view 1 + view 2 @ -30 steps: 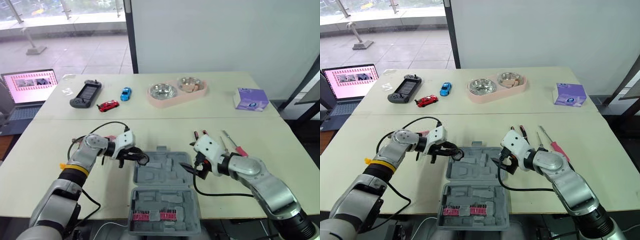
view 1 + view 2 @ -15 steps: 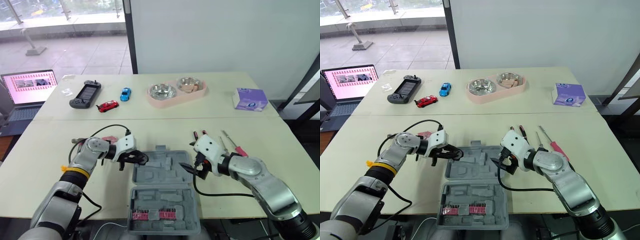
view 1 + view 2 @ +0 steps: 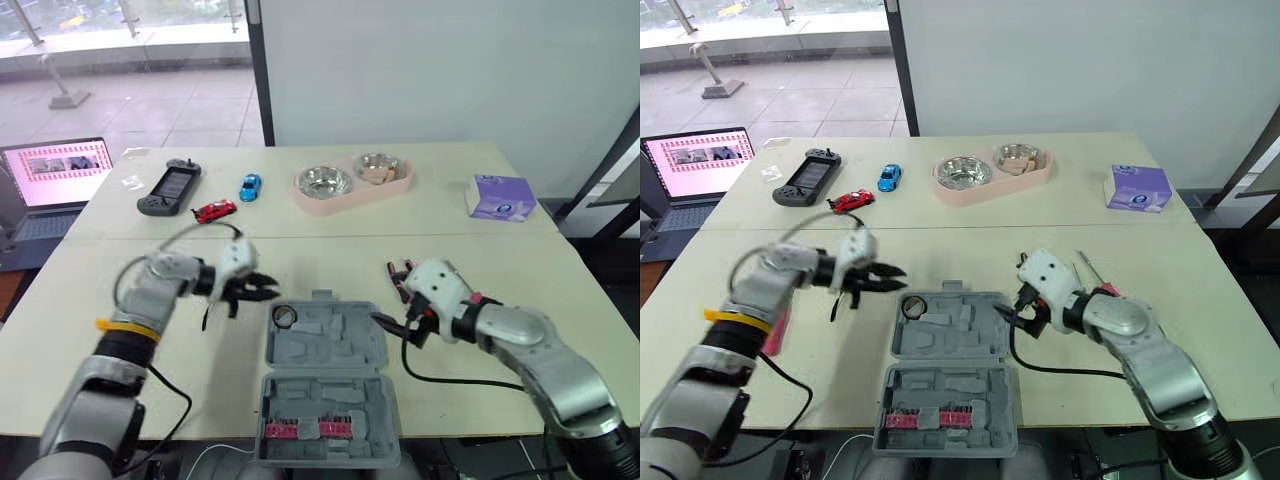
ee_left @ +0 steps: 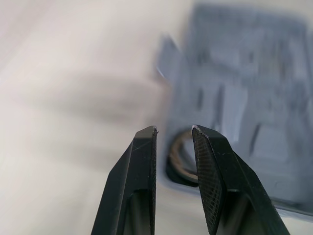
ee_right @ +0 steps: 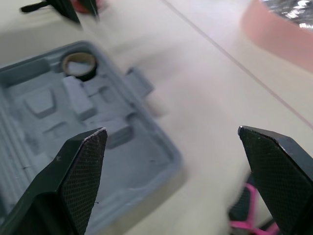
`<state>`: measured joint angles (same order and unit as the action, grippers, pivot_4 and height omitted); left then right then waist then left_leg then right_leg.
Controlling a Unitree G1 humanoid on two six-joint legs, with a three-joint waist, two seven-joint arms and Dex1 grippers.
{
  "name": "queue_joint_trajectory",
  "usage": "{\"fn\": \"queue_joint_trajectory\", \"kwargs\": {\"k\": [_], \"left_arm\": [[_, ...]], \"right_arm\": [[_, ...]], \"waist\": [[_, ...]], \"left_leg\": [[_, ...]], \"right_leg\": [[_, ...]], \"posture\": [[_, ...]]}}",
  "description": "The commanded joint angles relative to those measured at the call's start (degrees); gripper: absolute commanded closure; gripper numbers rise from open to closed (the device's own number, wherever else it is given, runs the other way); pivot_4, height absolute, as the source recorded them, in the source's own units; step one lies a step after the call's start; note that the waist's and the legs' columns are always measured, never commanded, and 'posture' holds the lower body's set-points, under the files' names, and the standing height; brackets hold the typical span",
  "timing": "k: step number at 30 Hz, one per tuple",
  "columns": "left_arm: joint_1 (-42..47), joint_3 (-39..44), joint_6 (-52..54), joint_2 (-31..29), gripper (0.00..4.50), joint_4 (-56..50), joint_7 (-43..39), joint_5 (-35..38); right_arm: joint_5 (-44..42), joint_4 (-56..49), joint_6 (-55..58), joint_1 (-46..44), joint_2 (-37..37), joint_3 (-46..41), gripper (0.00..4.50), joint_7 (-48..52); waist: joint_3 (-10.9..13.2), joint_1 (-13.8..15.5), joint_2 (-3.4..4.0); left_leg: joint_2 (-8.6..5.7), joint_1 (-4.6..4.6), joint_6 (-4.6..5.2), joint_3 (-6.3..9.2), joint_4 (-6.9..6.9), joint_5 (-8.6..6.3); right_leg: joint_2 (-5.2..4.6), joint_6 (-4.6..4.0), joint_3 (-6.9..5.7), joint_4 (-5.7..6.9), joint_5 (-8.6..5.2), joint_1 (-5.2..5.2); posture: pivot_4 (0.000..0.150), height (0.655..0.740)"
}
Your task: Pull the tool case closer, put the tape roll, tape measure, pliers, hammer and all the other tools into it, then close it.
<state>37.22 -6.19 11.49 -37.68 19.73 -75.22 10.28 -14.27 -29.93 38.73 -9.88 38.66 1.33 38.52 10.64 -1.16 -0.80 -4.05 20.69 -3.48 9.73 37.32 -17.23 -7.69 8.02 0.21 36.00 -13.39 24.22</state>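
The grey tool case lies open on the near table, its lid half toward me. The tape roll sits in the far left pocket of the case. My left gripper hovers mostly shut just left of that corner, with the roll showing past its fingertips. My right gripper is wide open at the case's right edge, holding nothing. Red-handled pliers and a pink-handled screwdriver lie behind my right hand. A pink tool peeks out under my left forearm.
A row of red bits sits in the near half of the case. Left of the far table is a laptop; on the table are a game console, a red toy car, a blue toy car, a pink double bowl and a purple box.
The left gripper let go of the tape roll, which now rests in the case, and drew back up and to the left. The right hand shifted slightly right.
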Motion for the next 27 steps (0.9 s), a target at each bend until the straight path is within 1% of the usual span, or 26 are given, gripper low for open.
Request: {"fn": "queue_joint_trajectory", "kwargs": {"k": [1,3,5,6,8,11,13,15,18,22,27], "left_arm": [[-3.9,6.7,6.7,-5.2,3.29,-8.1,-0.7,6.2],[-10.4,11.9,8.2,-10.1,3.29,-10.9,0.0,7.4],[-18.1,18.5,7.8,-14.8,3.29,-10.0,0.9,7.8],[-23.7,23.0,5.1,-17.1,3.06,-8.3,2.1,6.5],[-31.4,29.3,1.9,-19.4,2.49,-6.1,3.8,5.9],[-40.3,38.0,-3.0,-21.2,1.1,0.5,6.1,5.9],[-44.7,42.1,-6.7,-22.0,0.05,5.4,6.9,5.6],[-49.0,45.6,-11.6,-22.6,0.05,11.2,7.8,5.0],[-51.5,47.0,-16.6,-23.0,0.05,17.5,8.0,4.9],[-53.0,46.4,-19.5,-22.6,0.05,19.2,7.7,5.3],[-53.5,45.2,-20.3,-21.4,0.05,18.3,7.8,5.8]], "right_arm": [[-1.8,0.6,-3.5,1.9,1.5,-5.7,0.0,1.6],[-1.1,2.9,-6.3,5.1,3.5,-9.2,0.0,2.8],[-0.5,5.9,-9.0,8.3,5.3,-13.1,0.0,3.8],[-0.5,7.8,-10.8,10.5,6.0,-16.0,0.0,4.4],[-0.5,10.5,-13.8,13.7,7.0,-20.1,0.0,5.2],[-0.5,16.1,-19.7,17.7,7.6,-26.0,0.0,6.6],[-1.3,19.8,-23.0,20.5,7.9,-29.7,0.0,8.7],[-2.0,25.7,-27.6,24.1,8.8,-34.1,0.0,12.3],[-2.0,33.7,-33.4,26.4,10.2,-37.3,0.0,15.6],[-2.5,39.3,-36.9,26.5,10.7,-37.8,0.0,17.0],[-2.6,40.6,-38.1,26.4,10.3,-37.5,0.0,16.5]], "waist": [[0.0,-0.1,0.02],[0.0,0.0,0.05],[0.0,-0.1,0.04],[0.0,-0.2,0.03],[0.0,-0.1,0.01],[0.0,0.5,-0.01],[0.0,0.8,-0.01],[0.0,0.9,-0.02],[0.0,0.6,-0.02],[0.0,0.3,-0.06],[0.0,0.0,-0.03]], "left_leg": [[0.0,-0.06,0.0,-0.05,-0.05,0.0],[0.0,-0.14,0.0,-0.15,-0.12,0.0],[0.0,-0.2,0.01,-0.24,-0.16,-0.01],[0.02,-0.22,0.02,-0.28,-0.17,-0.01],[0.04,-0.21,0.03,-0.36,-0.22,-0.02],[0.04,-0.19,0.03,-0.43,-0.18,-0.02],[0.04,-0.24,0.03,-0.44,-0.18,-0.02],[0.03,-0.29,0.04,-0.44,-0.18,-0.03],[0.04,-0.31,0.11,-0.46,-0.24,-0.07],[0.08,-0.42,0.13,-0.52,-0.21,-0.08],[0.15,-0.56,0.14,-0.59,-0.24,-0.1]], "right_leg": [[0.0,0.0,0.07,0.0,0.0,0.0],[0.01,0.0,0.18,0.0,0.0,0.0],[0.02,0.0,0.28,0.0,0.0,0.0],[0.04,0.0,0.32,0.0,-0.01,0.01],[0.06,-0.01,0.4,0.01,-0.01,0.1],[0.04,-0.01,0.42,-0.02,-0.01,0.06],[0.02,-0.01,0.42,-0.13,-0.02,-0.1],[0.01,0.0,0.4,-0.25,-0.04,-0.21],[0.02,0.0,0.39,-0.47,-0.03,-0.29],[0.03,-0.04,0.4,-0.54,-0.03,-0.45],[0.05,-0.04,0.41,-0.54,-0.03,-0.54]], "posture": [[0.15,0.736],[0.15,0.736],[0.15,0.736],[0.15,0.736],[0.15,0.736],[0.15,0.736],[0.15,0.736],[0.15,0.736],[0.15,0.736],[0.15,0.736],[0.15,0.736]]}}
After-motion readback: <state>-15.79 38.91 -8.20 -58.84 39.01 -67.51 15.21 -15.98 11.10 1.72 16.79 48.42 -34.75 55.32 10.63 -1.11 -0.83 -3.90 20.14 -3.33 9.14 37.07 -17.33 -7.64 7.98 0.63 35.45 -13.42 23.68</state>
